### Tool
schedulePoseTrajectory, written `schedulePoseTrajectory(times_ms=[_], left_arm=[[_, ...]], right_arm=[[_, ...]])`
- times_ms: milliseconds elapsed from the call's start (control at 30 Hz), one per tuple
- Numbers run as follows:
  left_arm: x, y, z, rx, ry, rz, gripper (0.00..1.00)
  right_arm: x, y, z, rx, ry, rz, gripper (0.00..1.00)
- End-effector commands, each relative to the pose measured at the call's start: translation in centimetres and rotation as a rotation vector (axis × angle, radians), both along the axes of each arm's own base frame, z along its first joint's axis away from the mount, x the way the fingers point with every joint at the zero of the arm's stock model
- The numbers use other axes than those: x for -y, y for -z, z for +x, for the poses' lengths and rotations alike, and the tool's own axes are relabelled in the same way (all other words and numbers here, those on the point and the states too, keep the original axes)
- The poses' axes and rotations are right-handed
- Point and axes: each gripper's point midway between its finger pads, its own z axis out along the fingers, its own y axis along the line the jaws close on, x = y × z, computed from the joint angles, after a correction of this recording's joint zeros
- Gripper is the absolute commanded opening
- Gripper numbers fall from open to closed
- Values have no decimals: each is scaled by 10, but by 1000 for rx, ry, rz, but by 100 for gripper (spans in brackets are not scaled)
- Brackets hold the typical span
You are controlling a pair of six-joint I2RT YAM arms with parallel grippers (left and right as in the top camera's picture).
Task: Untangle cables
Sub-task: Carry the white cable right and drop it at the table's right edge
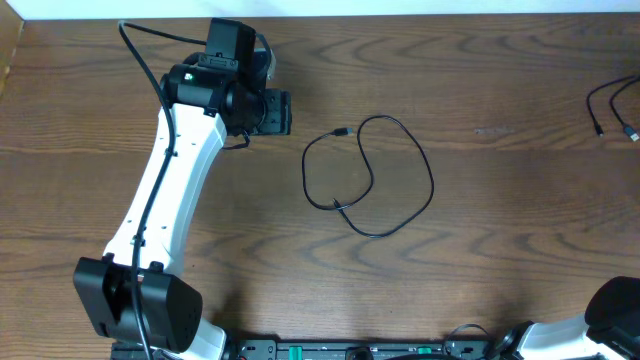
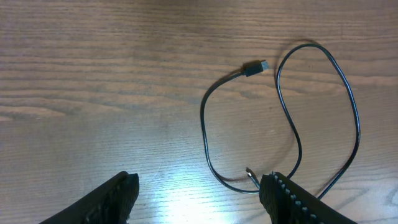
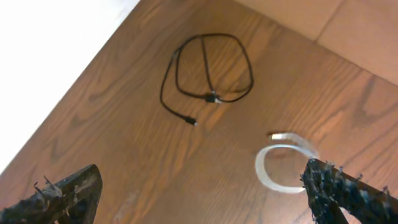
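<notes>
A black cable [image 1: 368,176] lay in a loose, self-crossing loop near the middle of the bench [image 1: 480,260], one small plug end [image 1: 342,132] pointing toward the right and the other lying inside the loop where the strands cross. In the right wrist view a second black cable [image 3: 207,70] lay coiled with its strands crossing near a plug, and a white cable [image 3: 283,162] curled in an open arc just beside it; the second black cable's two ends showed at the bench's right edge.

The left gripper [image 2: 198,194] hovered to the left of the central loop, its jaws released and apart, holding nothing. The right gripper [image 3: 202,190] likewise stood with jaws spread wide and empty, well apart from the cables below it.

The step in hand appeared to be choosing a grasp. It would be done well by pinching a free plug end rather than a crossing, then drawing it outward along the bench so the loop opens instead of tightening.
</notes>
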Motion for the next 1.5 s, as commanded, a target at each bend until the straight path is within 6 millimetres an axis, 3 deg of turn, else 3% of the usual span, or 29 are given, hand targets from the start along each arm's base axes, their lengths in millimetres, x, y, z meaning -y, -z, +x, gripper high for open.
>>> schedulePoseTrajectory(times_ms=[0,167,267,533,633,700,1000,1267,1467], left_arm=[[2,1,-3,-13,1,-11,68],[2,2,-4,-17,1,-10,68],[2,2,-4,-17,1,-10,68],[2,2,-4,-17,1,-10,68],[2,2,-4,-16,1,-10,68],[2,2,-4,-16,2,-10,68],[2,2,-4,-17,1,-10,68],[2,2,-4,-17,1,-10,68],[2,2,-5,-23,1,-9,68]], right_arm=[[-11,1,3,-22,-64,-8,99],[-1,12,-6,20,131,113,99],[-6,19,8,88,93,217,99],[-18,75,37,139,41,597,99],[-24,94,38,133,252,811,95],[-32,101,36,123,395,951,98],[-61,85,51,169,599,1331,99],[-102,47,63,176,353,1565,99],[-105,35,67,206,285,1606,99]])
